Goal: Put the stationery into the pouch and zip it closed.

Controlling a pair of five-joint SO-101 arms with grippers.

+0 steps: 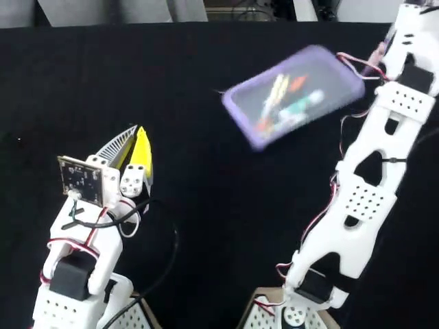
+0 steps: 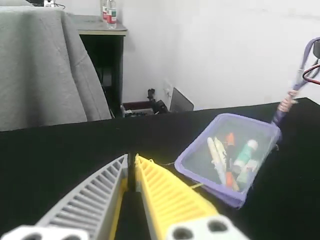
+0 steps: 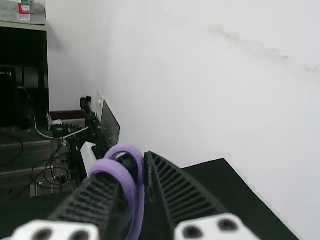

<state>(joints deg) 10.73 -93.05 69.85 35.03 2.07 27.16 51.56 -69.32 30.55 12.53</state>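
The purple see-through pouch [image 1: 295,96] hangs tilted over the far right part of the black table [image 1: 206,205]. Several pens and other stationery [image 1: 285,103] lie inside it. My right gripper [image 3: 142,161] is shut on the pouch's purple strap [image 3: 120,172], up at the table's far right. In the left wrist view the pouch [image 2: 227,157] dangles from that strap [image 2: 292,90], stationery [image 2: 235,157] showing through its wall. My left gripper [image 1: 135,131] is raised at the left, well away from the pouch. Its grey and yellow fingers [image 2: 131,160] are shut on nothing.
A grey cloth-covered object [image 2: 45,65] and a dark cabinet [image 2: 107,65] stand beyond the table's far edge, before a white wall. Red and black cables [image 1: 322,205] run along the right arm. Bare black table lies between the two arms.
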